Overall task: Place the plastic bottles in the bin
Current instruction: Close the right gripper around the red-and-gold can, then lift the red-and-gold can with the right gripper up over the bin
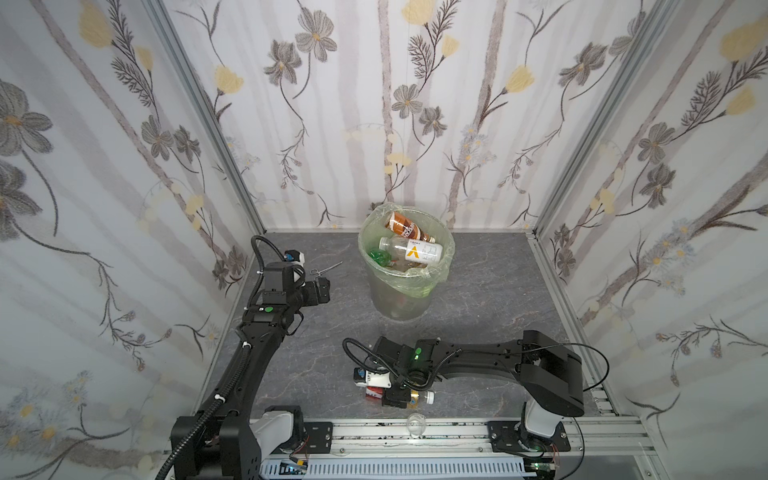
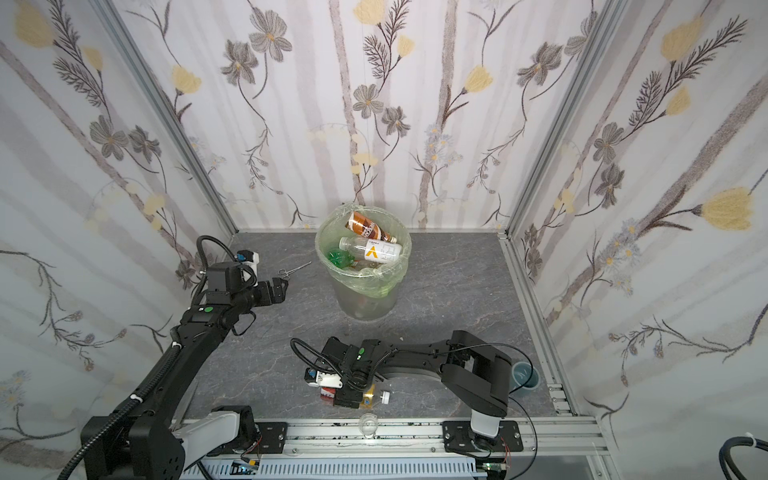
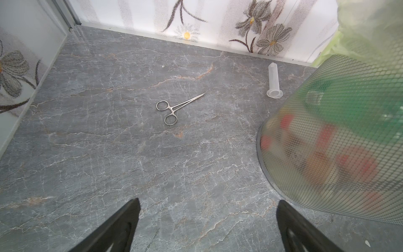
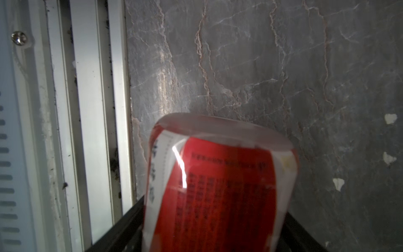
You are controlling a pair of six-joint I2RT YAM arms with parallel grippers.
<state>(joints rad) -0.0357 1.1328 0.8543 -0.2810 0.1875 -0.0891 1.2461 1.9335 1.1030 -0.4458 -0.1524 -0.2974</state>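
The bin (image 1: 399, 299) (image 2: 365, 299), lined with a light green bag, stands at the back middle of the table. In it lie a brown bottle (image 1: 409, 226), a clear bottle with a yellow mark (image 1: 411, 251) and a green one (image 1: 378, 255). A red-gold bottle (image 1: 374, 392) (image 2: 328, 392) with a white cap lies on the table near the front rail. My right gripper (image 1: 395, 397) (image 4: 214, 209) is shut on it, a black finger against each side of its red label (image 4: 218, 185). My left gripper (image 1: 326, 289) (image 3: 209, 200) hangs open and empty left of the bin (image 3: 338, 141).
Metal forceps (image 1: 326, 269) (image 3: 174, 107) lie left of the bin, a clear plastic tube (image 3: 274, 80) behind them by the back wall. A small glass cup (image 1: 415, 424) sits on the front rail. A grey-blue cup (image 2: 524, 376) stands at the right, behind my right arm.
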